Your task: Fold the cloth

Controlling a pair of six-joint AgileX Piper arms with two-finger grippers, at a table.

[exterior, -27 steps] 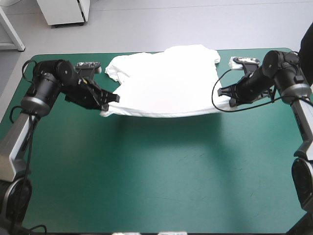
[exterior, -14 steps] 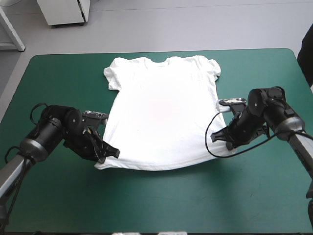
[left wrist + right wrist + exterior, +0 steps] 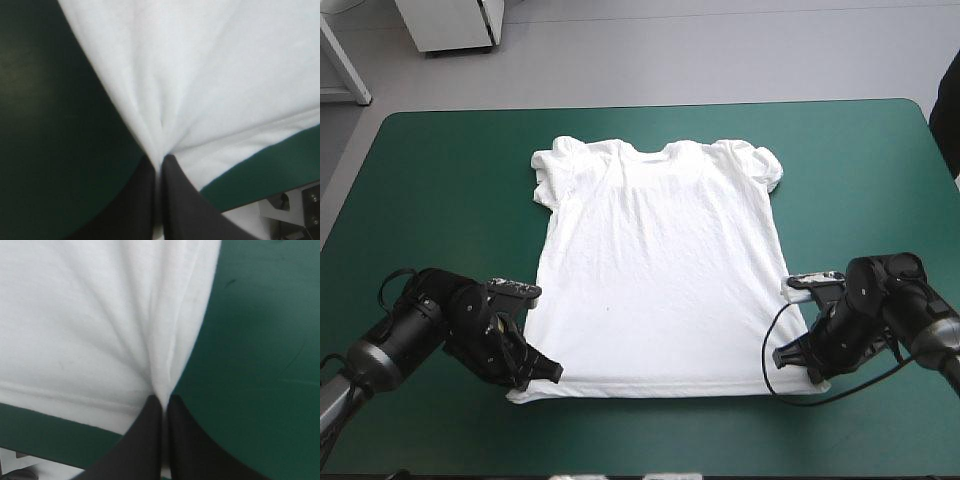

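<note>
The white T-shirt (image 3: 655, 270) is spread out over the teal-green table, collar toward the far edge and hem toward the near edge. My left gripper (image 3: 548, 370) pinches the hem's left corner, shut on the T-shirt. My right gripper (image 3: 788, 352) holds the hem's right corner the same way. In the left wrist view the black fingers (image 3: 142, 200) meet on a pleat of white T-shirt (image 3: 200, 75). The right wrist view shows its fingers (image 3: 182, 440) closed on gathered T-shirt (image 3: 100, 315) fabric, with the hem seam running beside them.
Bare teal-green cover (image 3: 440, 170) lies on both sides of the shirt and in a narrow strip (image 3: 650, 435) between hem and near edge. The table's near edge shows beside the fingers in both wrist views.
Both grippers have drawn the hem from the far part of the table toward the near edge and down. The shirt, earlier bunched and hanging, is now spread out, its hem still held off the table.
</note>
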